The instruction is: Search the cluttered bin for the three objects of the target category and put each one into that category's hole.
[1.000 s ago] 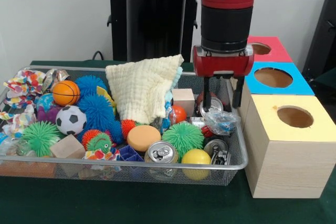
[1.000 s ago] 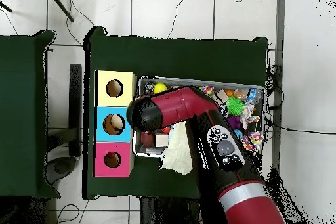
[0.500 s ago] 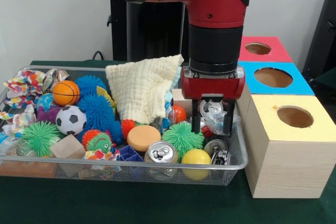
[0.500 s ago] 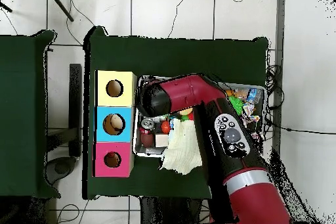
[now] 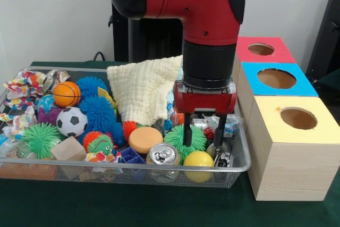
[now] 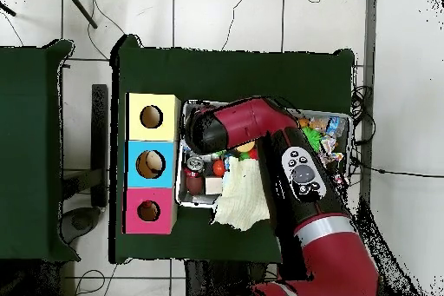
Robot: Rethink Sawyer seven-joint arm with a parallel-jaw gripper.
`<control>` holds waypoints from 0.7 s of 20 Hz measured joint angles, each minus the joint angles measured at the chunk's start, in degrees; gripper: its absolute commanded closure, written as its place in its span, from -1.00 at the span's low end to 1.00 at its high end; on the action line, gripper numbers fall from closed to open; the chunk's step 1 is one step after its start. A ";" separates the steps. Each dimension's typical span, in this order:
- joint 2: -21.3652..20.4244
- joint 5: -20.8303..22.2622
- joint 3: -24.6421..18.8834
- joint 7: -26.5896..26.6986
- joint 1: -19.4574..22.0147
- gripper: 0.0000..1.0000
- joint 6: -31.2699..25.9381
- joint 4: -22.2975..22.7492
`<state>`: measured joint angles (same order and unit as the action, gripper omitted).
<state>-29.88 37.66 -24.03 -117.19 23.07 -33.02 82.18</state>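
Gripper (image 5: 203,135) low in wire bin (image 5: 241,155), fingers (image 5: 187,135) apart, empty, straddling gap above yellow ball (image 5: 198,159) beside cans (image 5: 163,154). Nothing visibly delivered; three boxes (image 5: 289,147) await.

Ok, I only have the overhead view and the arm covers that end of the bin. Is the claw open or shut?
Observer: Open and empty. The front view shows the claw with its fingers apart, down inside the bin.
Operator: What is it over?
Observer: One finger overlaps the green spiky ball; the other reaches down to a silver can at the end by the boxes.
Operator: Any other can close by?
Observer: Yes, an upright can stands beside the yellow ball at the front rim.
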 measured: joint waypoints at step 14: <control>3.82 2.43 -0.20 0.00 3.34 -1.00 1.83 0.01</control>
<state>-26.06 40.09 -24.23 -117.19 26.41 -31.19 82.19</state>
